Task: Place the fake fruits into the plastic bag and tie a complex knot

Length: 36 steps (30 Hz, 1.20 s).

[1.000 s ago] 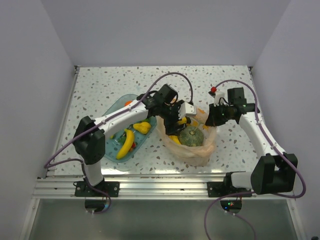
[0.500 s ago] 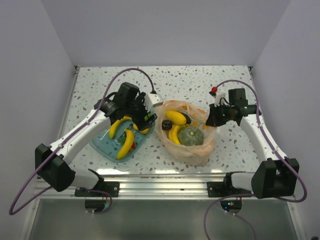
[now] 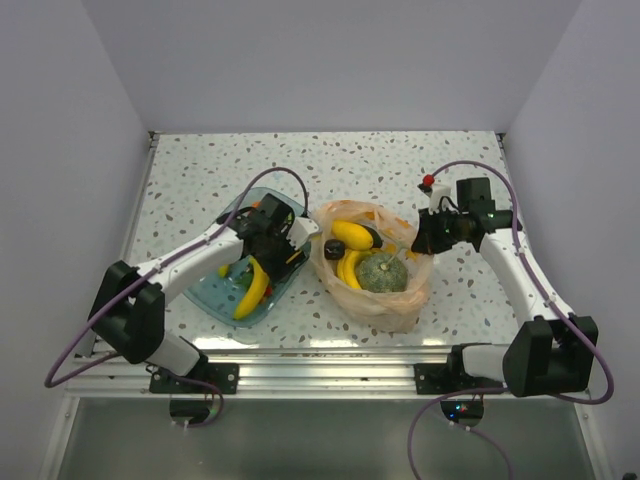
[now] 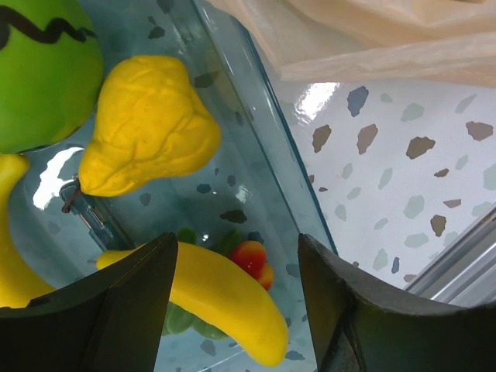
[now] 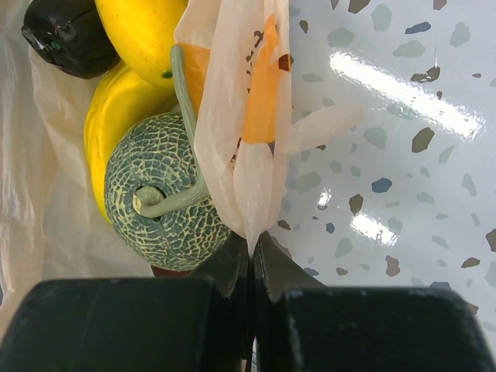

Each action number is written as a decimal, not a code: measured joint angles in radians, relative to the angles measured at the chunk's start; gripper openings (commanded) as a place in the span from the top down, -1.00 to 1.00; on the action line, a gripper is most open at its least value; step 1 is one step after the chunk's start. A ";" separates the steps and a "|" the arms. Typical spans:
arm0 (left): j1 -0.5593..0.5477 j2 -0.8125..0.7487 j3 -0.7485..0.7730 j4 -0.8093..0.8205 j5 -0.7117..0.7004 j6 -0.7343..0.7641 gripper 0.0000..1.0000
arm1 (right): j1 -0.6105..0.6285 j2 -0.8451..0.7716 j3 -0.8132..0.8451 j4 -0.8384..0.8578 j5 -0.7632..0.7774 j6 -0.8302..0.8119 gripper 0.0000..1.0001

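Note:
The peach-orange plastic bag [image 3: 375, 290] stands open mid-table. In it lie a grey-green melon [image 3: 381, 272], yellow bananas [image 3: 350, 234] and a dark plum [image 3: 334, 255]. My right gripper [image 3: 425, 238] is shut on the bag's right rim [image 5: 232, 116], pinched at the fingertips [image 5: 252, 248] beside the melon [image 5: 159, 201]. My left gripper [image 3: 262, 237] is down in the blue tray [image 3: 215, 295], open. Its jaws straddle a banana [image 4: 225, 298], with a gap on the right side. A yellow lumpy piece [image 4: 147, 124] and a green ball [image 4: 43, 70] lie beyond it.
The tray's clear wall [image 4: 263, 139] runs just right of the left gripper, with the bag's side close past it. A small red-orange fruit [image 4: 252, 260] and green leaves lie under the banana. Grey walls enclose the table on three sides.
The left arm left the bag, where a thick, oval yellow fruit now lies on top. It swung left and dropped into the tray, its jaws narrowing a little. The right arm held still.

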 measured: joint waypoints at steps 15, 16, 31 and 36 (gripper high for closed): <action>0.001 -0.021 0.045 0.031 0.051 -0.054 -0.50 | 0.000 0.000 0.000 -0.001 0.001 0.000 1.00; 0.001 -0.028 0.060 0.031 0.063 -0.061 -0.53 | 0.000 0.000 0.000 0.000 0.001 0.000 1.00; -0.071 0.017 -0.015 0.089 0.051 -0.204 0.37 | 0.000 0.001 0.001 -0.001 0.004 0.000 1.00; -0.040 0.041 0.010 0.072 -0.041 -0.222 1.00 | 0.000 0.002 0.001 -0.002 0.004 -0.001 1.00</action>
